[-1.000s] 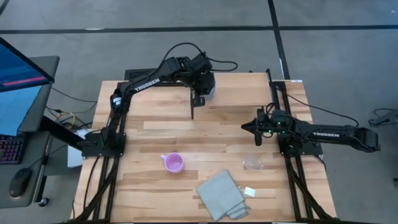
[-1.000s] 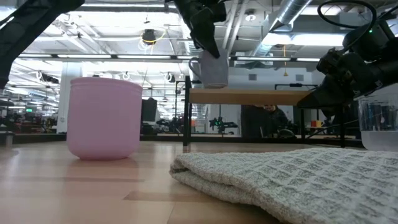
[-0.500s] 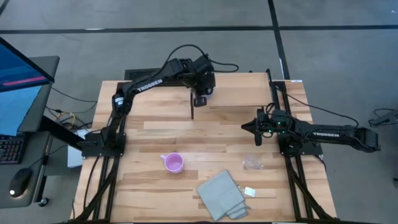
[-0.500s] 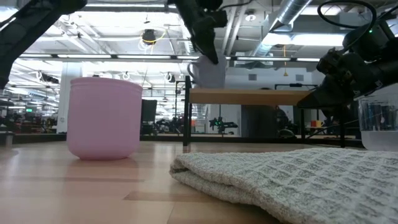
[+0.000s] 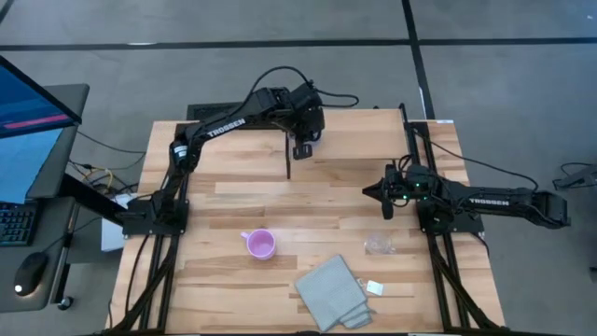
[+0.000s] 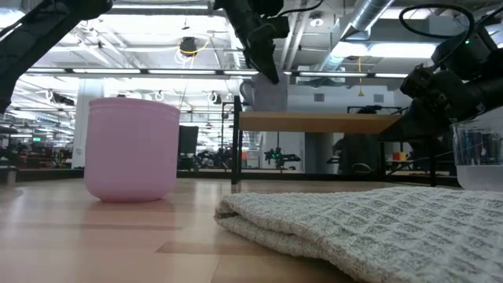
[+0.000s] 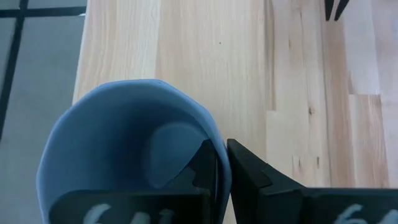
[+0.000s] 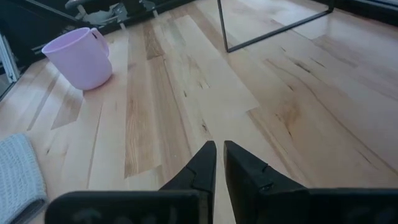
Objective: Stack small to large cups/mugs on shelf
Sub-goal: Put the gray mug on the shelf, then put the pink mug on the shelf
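My left gripper (image 5: 303,142) is shut on the blue-grey mug (image 7: 124,143), over the left end of the light-wood shelf (image 6: 314,122) at the table's far side. In the low view the mug (image 6: 269,94) stands upright with its bottom at the level of the shelf top. My right gripper (image 5: 373,191) is part open and empty, low over the table's right middle. The pink mug (image 5: 260,245) stands upright on the table, near the front. The clear cup (image 5: 378,245) stands to its right. My left gripper holds the mug by its rim wall (image 7: 219,155), with one finger (image 7: 205,168) inside the mug and the other (image 7: 249,171) outside. The fingers come from above, slanting down. The mug is upright; whether its bottom rests on the shelf I cannot tell.
A folded grey cloth (image 5: 331,291) lies at the table's near edge, with a small white tag (image 5: 374,287) beside it. The shelf's thin black legs (image 6: 236,149) stand on the table. A desk with a monitor (image 5: 28,131) stands off the table's left side.
My left gripper has lowered the blue-grey mug a little over the shelf. The mug has stayed upright in the hold.
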